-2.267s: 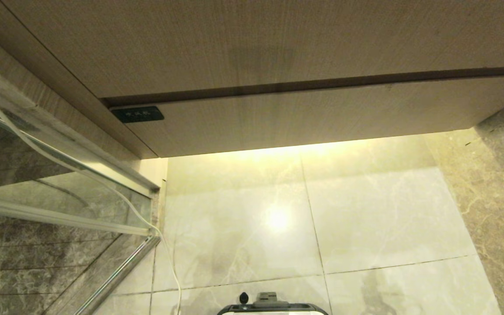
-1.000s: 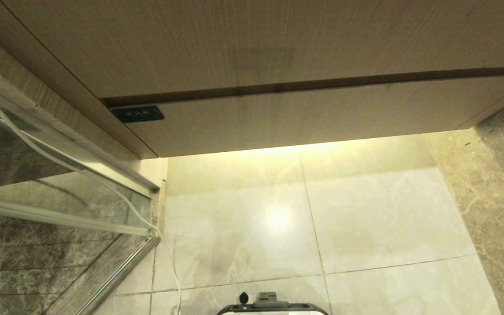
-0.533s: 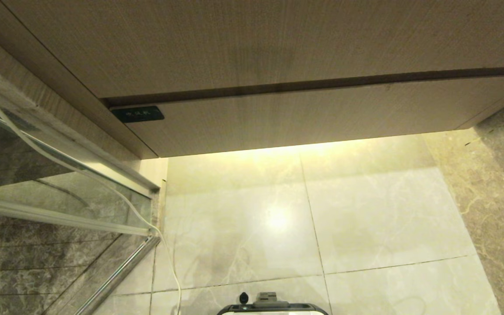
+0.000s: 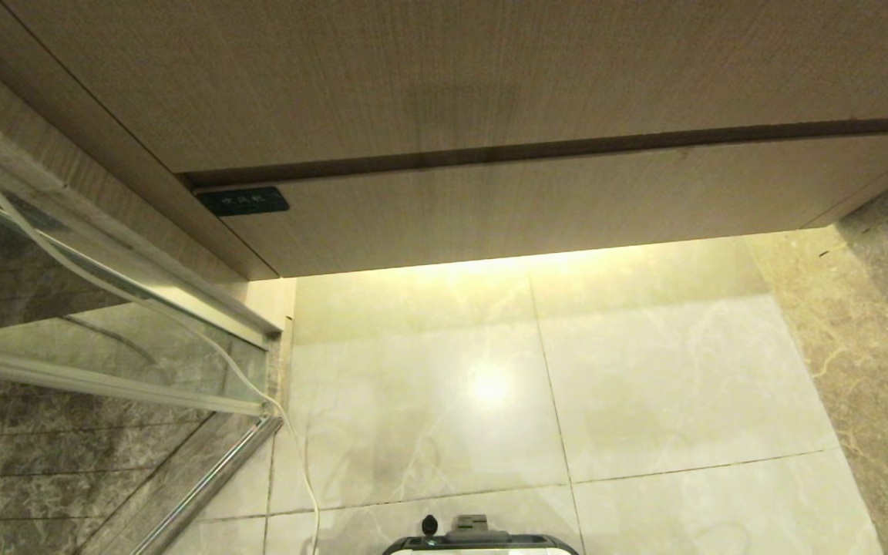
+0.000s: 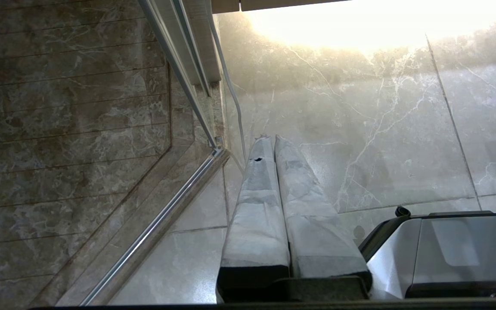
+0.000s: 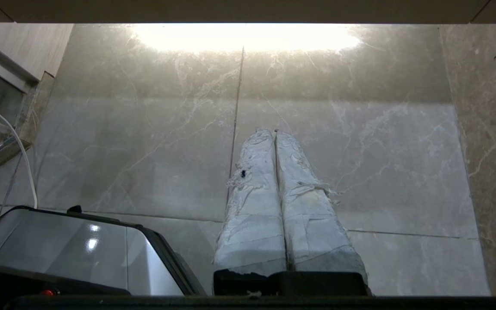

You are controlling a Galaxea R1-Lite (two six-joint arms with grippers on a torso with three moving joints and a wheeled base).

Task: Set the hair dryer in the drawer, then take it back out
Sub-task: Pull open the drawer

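Nearest the camera in the head view, the top edge of the robot base (image 4: 479, 542) stands on the pale marble floor tiles (image 4: 667, 378). Neither arm shows in that view.

Left tool (image 5: 269, 140): padded fingers pressed together, holding nothing, pointing down at the floor beside the robot base. Right tool (image 6: 275, 132): padded fingers pressed together, holding nothing, likewise aimed at the floor. Both arms appear parked.

To the robot's left, a glass shower partition (image 4: 89, 324) with a metal frame meets the floor; a thin white cable (image 4: 301, 462) runs down along it.

Farther on, the drawer (image 4: 536, 208) sits fully shut, its front flush under the taller wood panel (image 4: 452, 77), with a small dark label (image 4: 243, 201) at its left end. A light strip glows on the floor beneath it.

The hair dryer is not visible in any view; its location cannot be determined from here.

Step in hand, as judged: locate the hair dryer and open the drawer. Procedure notes:
- The front has no handle. Use the dark gap along its top edge or the underside lip as the purchase point.
- Spread one tool before approach; fingers pressed together cannot hook the edge.
- Pull straight outward, square to the front, to avoid racking.
- Keep the left arm clear of the glass partition and the cable.
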